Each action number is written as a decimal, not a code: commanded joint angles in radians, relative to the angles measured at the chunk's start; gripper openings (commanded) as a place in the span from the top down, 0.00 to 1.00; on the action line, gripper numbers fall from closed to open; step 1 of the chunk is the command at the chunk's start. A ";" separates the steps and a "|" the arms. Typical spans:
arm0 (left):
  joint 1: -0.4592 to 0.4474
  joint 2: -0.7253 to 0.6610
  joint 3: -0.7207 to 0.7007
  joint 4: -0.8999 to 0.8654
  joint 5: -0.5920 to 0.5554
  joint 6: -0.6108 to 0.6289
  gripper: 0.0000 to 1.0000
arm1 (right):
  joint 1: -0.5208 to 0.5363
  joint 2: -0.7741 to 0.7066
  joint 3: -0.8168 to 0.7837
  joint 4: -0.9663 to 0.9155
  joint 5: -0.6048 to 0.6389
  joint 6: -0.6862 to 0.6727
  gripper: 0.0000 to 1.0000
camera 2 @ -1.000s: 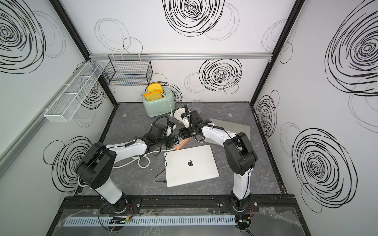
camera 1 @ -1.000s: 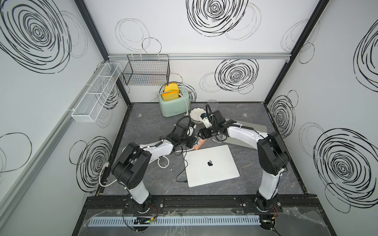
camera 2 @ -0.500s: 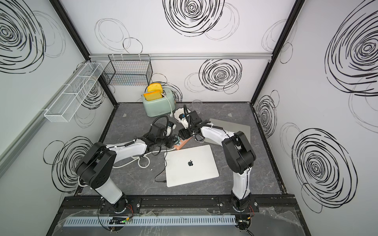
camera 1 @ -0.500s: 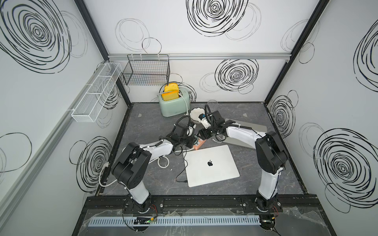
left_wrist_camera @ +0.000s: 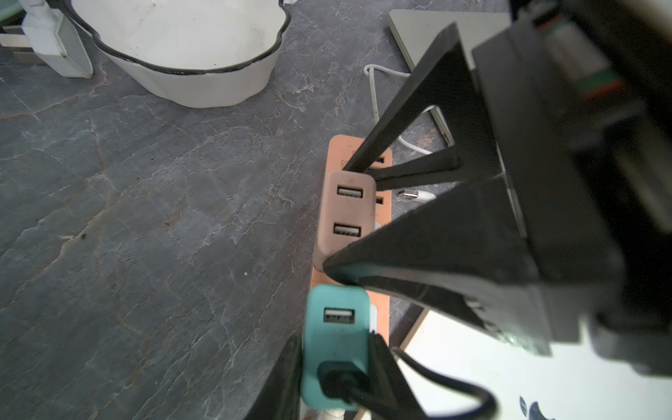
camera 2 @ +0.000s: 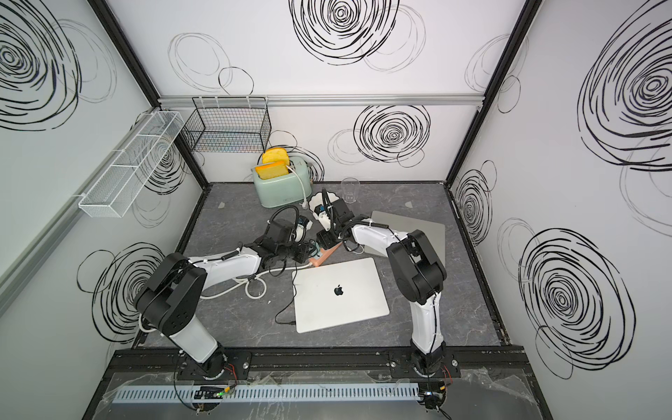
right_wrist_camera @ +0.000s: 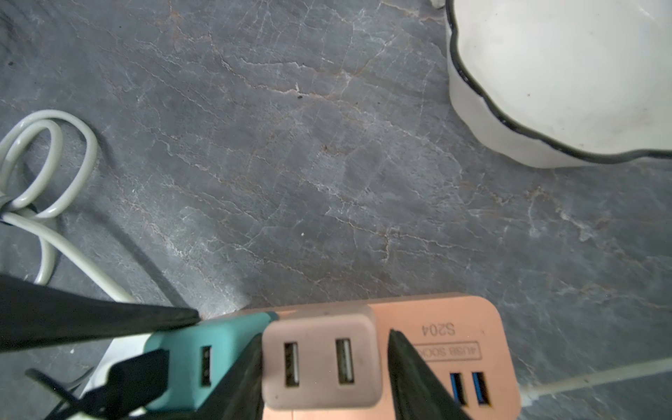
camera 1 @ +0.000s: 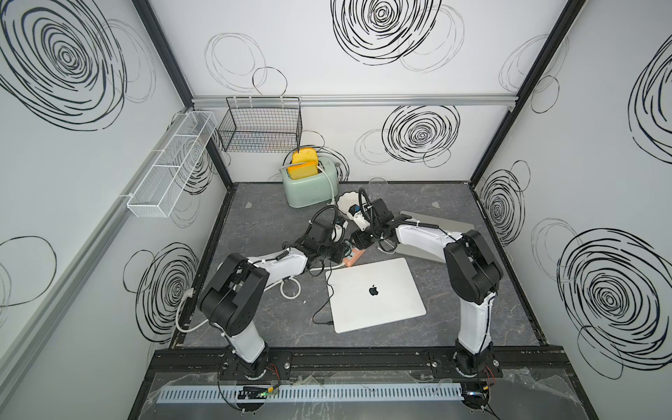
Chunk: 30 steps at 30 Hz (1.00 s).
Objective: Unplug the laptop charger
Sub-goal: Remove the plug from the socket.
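Your left pincer (left_wrist_camera: 332, 351) is pinching the teal charger (left_wrist_camera: 336, 320) by its two sides, and a black cable (left_wrist_camera: 340, 383) is plugged into it. The charger sits on the orange power strip (right_wrist_camera: 454, 327) in the middle of the desk (camera 1: 262, 225), just beyond the far left corner of the closed silver laptop (camera 1: 374, 294). Your right pincer (right_wrist_camera: 325, 336) is spread astride the pink two-port adapter (right_wrist_camera: 320, 367) just beside the charger, with a sliver of gap at one finger.
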 commanded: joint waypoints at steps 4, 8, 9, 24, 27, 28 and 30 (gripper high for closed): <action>-0.002 0.046 -0.025 -0.089 0.043 -0.015 0.91 | 0.021 0.008 0.009 0.016 -0.008 -0.022 0.76; 0.000 0.052 -0.023 -0.089 0.045 -0.017 0.92 | 0.027 -0.019 -0.008 0.022 -0.009 -0.023 0.88; -0.001 0.054 -0.023 -0.089 0.045 -0.017 0.92 | 0.030 -0.027 -0.014 0.025 -0.010 -0.021 0.91; -0.022 0.074 -0.019 -0.112 0.003 0.003 0.95 | 0.021 -0.078 0.000 0.105 -0.112 0.134 1.00; -0.028 0.075 -0.019 -0.116 -0.004 0.006 0.95 | 0.003 -0.099 -0.041 0.166 -0.170 0.191 1.00; -0.028 0.075 -0.017 -0.116 -0.004 0.006 0.95 | -0.001 -0.107 -0.058 0.190 -0.187 0.203 1.00; -0.029 0.076 -0.018 -0.116 -0.003 0.005 0.95 | 0.004 -0.121 -0.077 0.205 -0.175 0.187 1.00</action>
